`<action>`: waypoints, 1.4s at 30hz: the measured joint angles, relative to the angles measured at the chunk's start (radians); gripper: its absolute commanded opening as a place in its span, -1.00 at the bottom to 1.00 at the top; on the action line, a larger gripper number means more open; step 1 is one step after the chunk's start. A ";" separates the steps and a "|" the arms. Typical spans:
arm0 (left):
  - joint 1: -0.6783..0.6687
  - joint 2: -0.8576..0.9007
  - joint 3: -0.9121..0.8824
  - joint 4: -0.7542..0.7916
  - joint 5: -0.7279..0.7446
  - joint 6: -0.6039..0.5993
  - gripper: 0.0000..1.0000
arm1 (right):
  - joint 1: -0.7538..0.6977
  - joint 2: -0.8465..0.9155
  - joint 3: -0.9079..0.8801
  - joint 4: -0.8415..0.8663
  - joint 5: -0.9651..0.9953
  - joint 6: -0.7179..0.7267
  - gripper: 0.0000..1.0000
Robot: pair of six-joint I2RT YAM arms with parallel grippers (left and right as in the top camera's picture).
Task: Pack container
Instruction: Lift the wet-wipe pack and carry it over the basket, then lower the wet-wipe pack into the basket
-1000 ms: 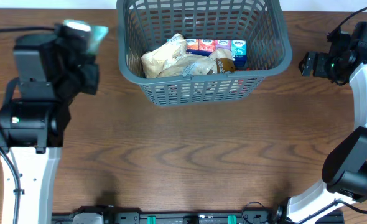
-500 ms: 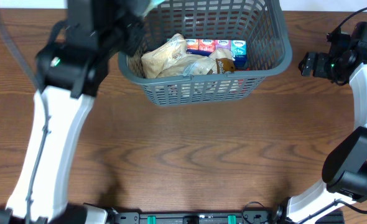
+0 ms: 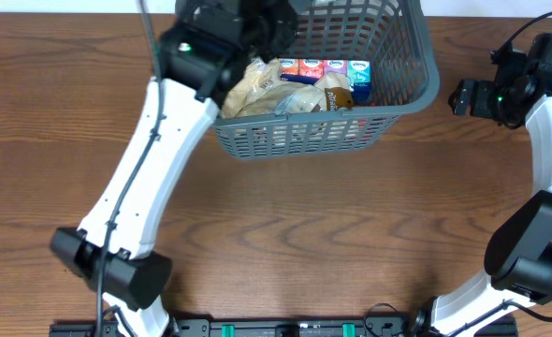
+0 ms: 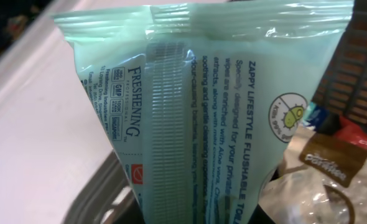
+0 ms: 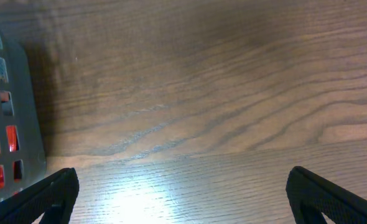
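Overhead, the container (image 3: pixel 304 136) sits at the middle of the far edge of the table (image 3: pixel 285 243), its slotted grey walls upright. The left gripper (image 3: pixel 257 21) hangs over the container's far left corner, its arm stretched across from the near left of the tabletop. It is clamped on a mint-green wipes packet (image 4: pixel 214 118), which fills the wrist view; the fingertips themselves are hidden by the packet. Inside the container lie pale beige bags (image 3: pixel 248 89) on the left, a row of small tissue packs (image 3: pixel 327 67) along the far wall, and a brown packet (image 3: pixel 337 94) just beside them. The right gripper (image 5: pixel 183 199) is near the right edge of the table, a little apart from the container's right wall, its two black fingers spread wide with only bare wood between them.
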 measured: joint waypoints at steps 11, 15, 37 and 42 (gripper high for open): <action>-0.043 0.129 0.002 -0.100 0.040 0.045 -0.89 | 0.000 0.000 0.000 -0.004 0.000 0.000 0.98; -0.043 0.174 0.002 -0.146 0.078 0.083 -0.89 | 0.000 0.000 0.000 -0.006 0.000 0.000 0.98; -0.042 0.192 0.003 -0.195 0.082 0.136 0.98 | 0.000 0.000 0.000 -0.010 -0.002 0.000 0.98; -0.018 0.192 0.003 -0.153 0.027 0.073 0.98 | 0.000 0.000 0.000 0.047 -0.003 0.000 0.98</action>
